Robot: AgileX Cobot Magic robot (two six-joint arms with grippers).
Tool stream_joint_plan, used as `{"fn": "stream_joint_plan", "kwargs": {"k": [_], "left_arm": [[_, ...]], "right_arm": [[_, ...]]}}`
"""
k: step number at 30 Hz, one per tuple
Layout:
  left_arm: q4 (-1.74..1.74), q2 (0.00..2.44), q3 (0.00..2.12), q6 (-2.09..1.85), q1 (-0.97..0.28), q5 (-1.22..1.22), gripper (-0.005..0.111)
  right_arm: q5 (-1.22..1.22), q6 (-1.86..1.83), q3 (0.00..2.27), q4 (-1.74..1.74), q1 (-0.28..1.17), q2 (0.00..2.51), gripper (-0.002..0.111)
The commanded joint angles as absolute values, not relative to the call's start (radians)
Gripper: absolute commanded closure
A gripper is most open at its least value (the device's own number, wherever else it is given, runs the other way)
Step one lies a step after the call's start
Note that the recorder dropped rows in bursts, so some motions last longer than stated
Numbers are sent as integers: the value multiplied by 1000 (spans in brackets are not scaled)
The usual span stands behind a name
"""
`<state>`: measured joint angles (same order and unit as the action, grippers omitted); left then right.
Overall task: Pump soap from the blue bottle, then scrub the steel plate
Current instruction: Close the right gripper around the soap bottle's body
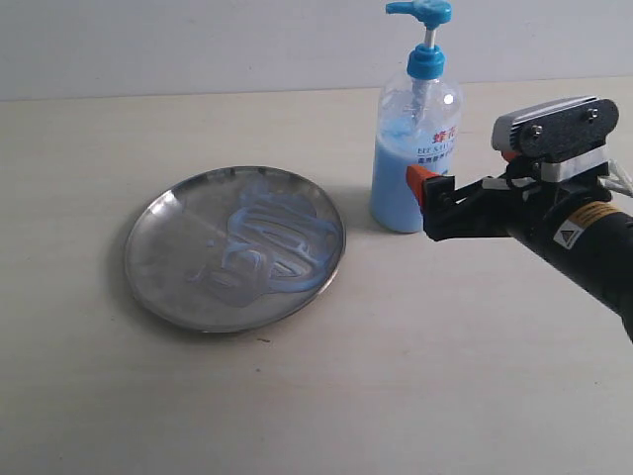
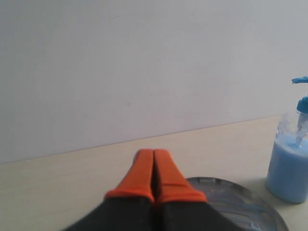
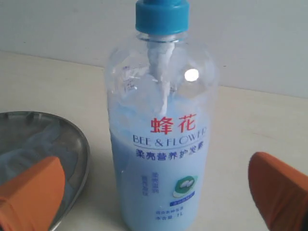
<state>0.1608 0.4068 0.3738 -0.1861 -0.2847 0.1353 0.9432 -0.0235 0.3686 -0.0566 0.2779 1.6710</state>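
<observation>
Over on the left, the left gripper [image 2: 154, 166], black with orange fingertips, is showing only in its own wrist view. Its two tips are pressing flat against each other, clenched on nothing, with the plate's edge lying just beyond them.

Moving rightward across the pale beige tabletop [image 1: 396, 386], the round, shallow, shiny steel plate [image 1: 158, 252] is lying flat at left of centre. Creamy pale blue soap [image 1: 272, 237] is sitting on it in whitish swirled streaks, mostly over its middle and right half.

Just to the right of the plate and a little farther back, the blue bottle [image 1: 410, 168] is standing upright: a tall clear plastic cylinder, partly filled with light-blue liquid, with a bright blue pump head and collar and a red-and-green label.

Farthest right, the right gripper [image 1: 427, 190] is reaching in level toward the bottle's lower half. In its wrist view the orange fingers [image 3: 31, 192] are standing wide apart, released, with the bottle between them and a gap showing on either side.
</observation>
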Motion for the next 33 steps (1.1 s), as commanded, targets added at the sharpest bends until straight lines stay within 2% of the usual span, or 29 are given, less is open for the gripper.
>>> {"fn": "stream_joint_plan", "kwargs": {"k": [1, 18, 33], "left_arm": [[161, 408, 383, -203, -291, 127, 107], [161, 408, 383, -205, -291, 127, 107], [161, 408, 383, -205, -291, 127, 107]], "right_arm": [[998, -29, 423, -42, 280, 1737, 3], [970, -24, 599, -45, 280, 1890, 3], [911, -33, 638, -28, 280, 1904, 3]]}}
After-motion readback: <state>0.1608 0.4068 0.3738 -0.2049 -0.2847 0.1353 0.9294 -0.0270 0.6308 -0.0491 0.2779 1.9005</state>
